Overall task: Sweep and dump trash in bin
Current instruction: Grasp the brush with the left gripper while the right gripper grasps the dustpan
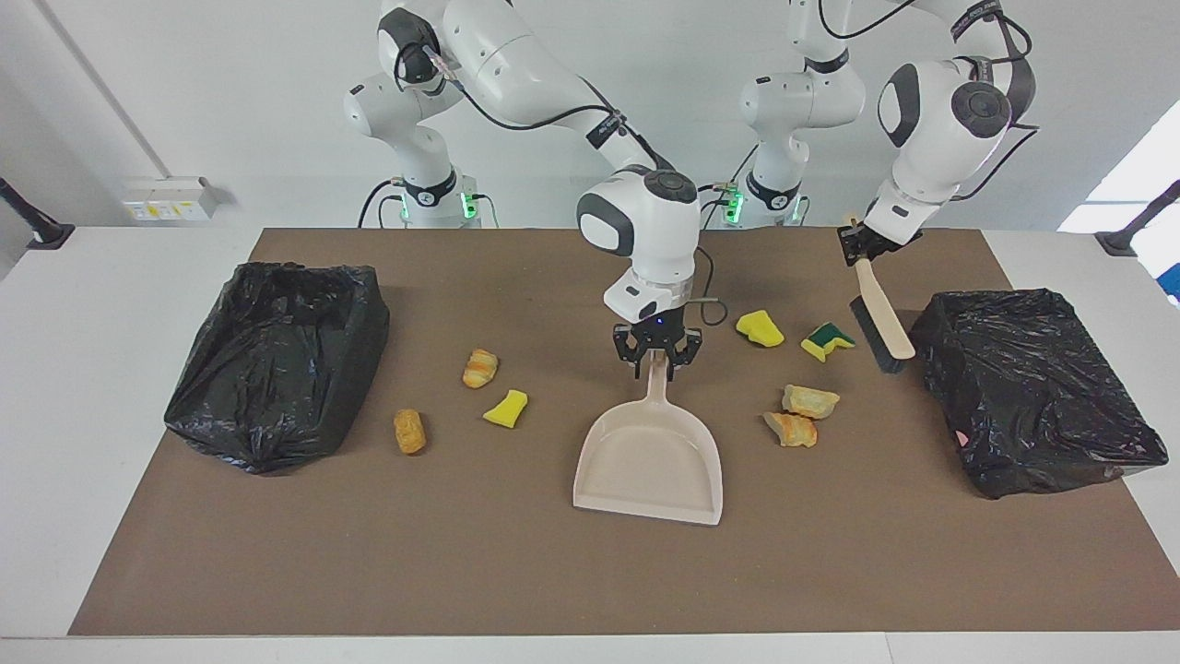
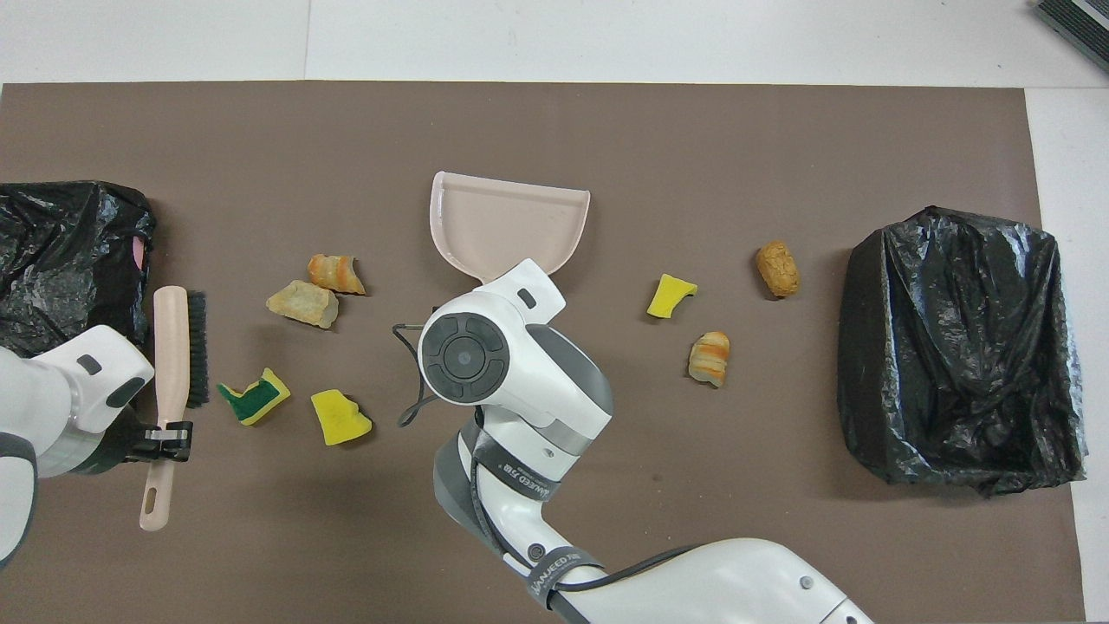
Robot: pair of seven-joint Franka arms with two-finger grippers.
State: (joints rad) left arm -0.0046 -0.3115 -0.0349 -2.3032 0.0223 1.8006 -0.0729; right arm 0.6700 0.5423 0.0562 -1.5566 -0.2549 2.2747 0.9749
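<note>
Several scraps of trash lie on the brown mat: a yellow sponge (image 1: 759,328), a yellow-and-green sponge (image 1: 827,339) and two bread pieces (image 1: 810,401) toward the left arm's end. A croissant piece (image 1: 479,368), another yellow sponge (image 1: 506,408) and a tan roll (image 1: 409,431) lie toward the right arm's end. The beige dustpan (image 1: 650,456) lies flat mid-mat. My right gripper (image 1: 656,361) is closing on its handle. My left gripper (image 1: 859,244) is shut on the beige brush (image 1: 882,318), which hangs tilted beside the green sponge.
A black-bagged bin (image 1: 277,360) stands at the right arm's end of the mat and another (image 1: 1028,387) at the left arm's end, close to the brush. In the overhead view my right wrist (image 2: 468,355) hides the dustpan handle.
</note>
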